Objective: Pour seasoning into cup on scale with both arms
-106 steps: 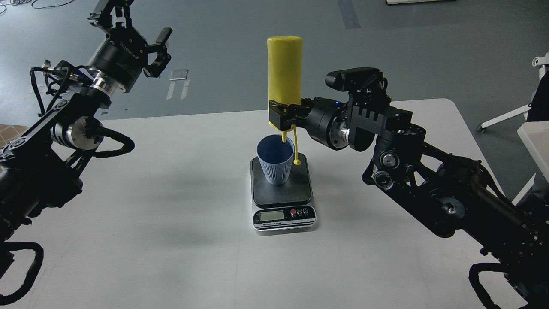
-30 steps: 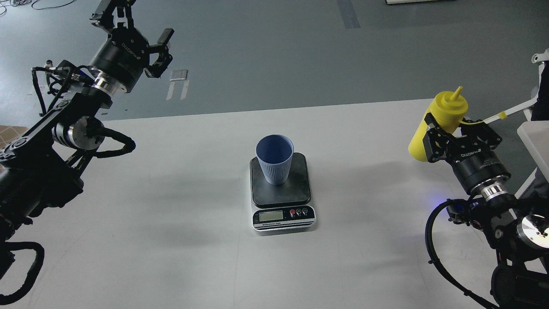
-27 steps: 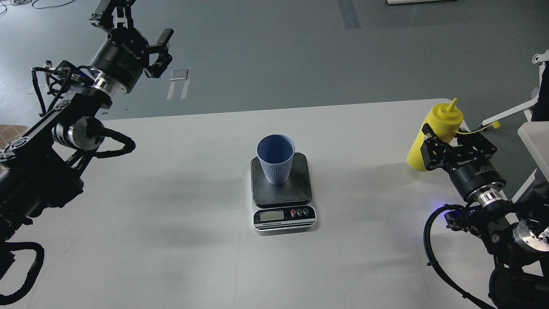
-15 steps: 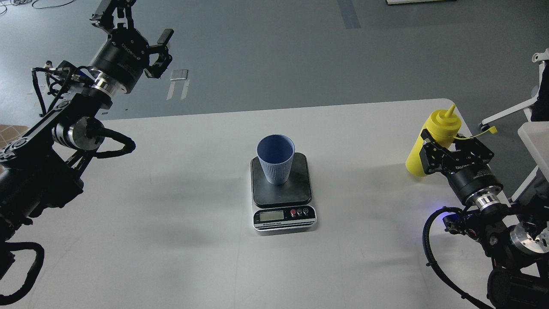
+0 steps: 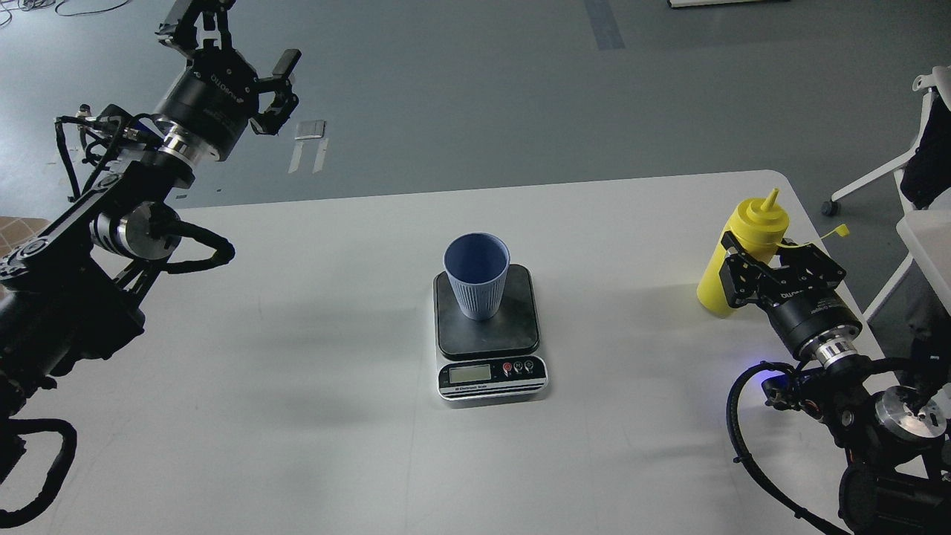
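1. The yellow squeeze bottle (image 5: 732,256) is at the right side of the frame, near the right edge of the white table (image 5: 297,386). It stands nozzle up, leaning a little, with its small tethered cap (image 5: 839,231) hanging out to the right.
2. The right gripper (image 5: 765,271) has its jaws closed around the middle of this bottle. I cannot tell if the base already touches the table.
3. The left gripper (image 5: 245,74) is in the upper left of the frame, high over the floor, with its jaws apart and nothing between them.
4. The blue-grey ribbed cup (image 5: 476,276) stands upright on the dark platform of the digital scale (image 5: 490,338), in the centre of the frame.
5. I judge the bottle light and soft-walled: a strong squeeze will push seasoning out, so the mid-body, well under the nozzle, is the right place to hold. The cup looks light too and may tip easily.
6. Compared with 3.5 seconds ago, the bottle is no longer inverted over the cup; it has moved to the right and turned upright. In the last second it sank slightly lower. The left arm, cup and scale did not change.
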Motion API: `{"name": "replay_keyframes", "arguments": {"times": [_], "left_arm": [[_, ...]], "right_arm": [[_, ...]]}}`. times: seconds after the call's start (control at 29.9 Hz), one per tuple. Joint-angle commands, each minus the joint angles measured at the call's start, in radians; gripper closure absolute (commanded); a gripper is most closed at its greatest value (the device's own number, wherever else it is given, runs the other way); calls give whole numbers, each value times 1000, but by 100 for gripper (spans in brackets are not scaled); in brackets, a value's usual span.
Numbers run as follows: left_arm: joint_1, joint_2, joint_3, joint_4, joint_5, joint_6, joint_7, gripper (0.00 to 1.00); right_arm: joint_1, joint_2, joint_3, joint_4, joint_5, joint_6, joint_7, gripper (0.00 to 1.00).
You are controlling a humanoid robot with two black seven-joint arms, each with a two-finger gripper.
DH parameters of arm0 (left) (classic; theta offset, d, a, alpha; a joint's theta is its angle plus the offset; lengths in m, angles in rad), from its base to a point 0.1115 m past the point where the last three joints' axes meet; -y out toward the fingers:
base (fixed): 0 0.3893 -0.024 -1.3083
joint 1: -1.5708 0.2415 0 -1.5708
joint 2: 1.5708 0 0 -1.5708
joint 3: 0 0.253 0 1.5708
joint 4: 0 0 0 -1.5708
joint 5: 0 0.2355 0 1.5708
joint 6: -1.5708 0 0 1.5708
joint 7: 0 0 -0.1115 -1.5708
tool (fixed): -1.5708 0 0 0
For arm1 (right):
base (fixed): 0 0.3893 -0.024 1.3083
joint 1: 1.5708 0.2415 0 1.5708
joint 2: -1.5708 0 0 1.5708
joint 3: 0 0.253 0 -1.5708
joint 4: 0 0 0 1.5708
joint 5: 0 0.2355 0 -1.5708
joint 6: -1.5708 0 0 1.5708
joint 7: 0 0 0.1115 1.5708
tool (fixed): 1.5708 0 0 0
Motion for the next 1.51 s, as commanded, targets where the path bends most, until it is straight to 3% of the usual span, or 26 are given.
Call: {"name": "replay_keyframes", "arguments": {"times": [0.0, 0.17, 0.2, 0.23, 0.64, 0.94, 1.07, 1.47], "left_arm": [[2, 0, 0, 0, 0, 0, 0, 3], [2, 0, 0, 0, 0, 0, 0, 3], [2, 2, 0, 0, 0, 0, 0, 2], [0, 0, 0, 0, 0, 0, 0, 3], [2, 0, 0, 0, 0, 0, -2, 2], [2, 0, -2, 0, 0, 0, -2, 3], [2, 0, -2, 0, 0, 0, -2, 2], [2, 0, 0, 0, 0, 0, -2, 2]], "right_arm": [[2, 0, -5, -2, -3, 4, 2, 85], [-6, 0, -5, 1, -7, 12, 2, 40], [-7, 0, -5, 1, -6, 21, 3, 14], [-10, 0, -5, 7, -3, 29, 3, 4], [-87, 0, -5, 20, 5, 161, 2, 0], [-207, 0, -13, 128, 5, 204, -1, 0], [-274, 0, -31, 182, 5, 314, -3, 0], [-451, 0, -60, 303, 6, 318, -5, 0]]}}
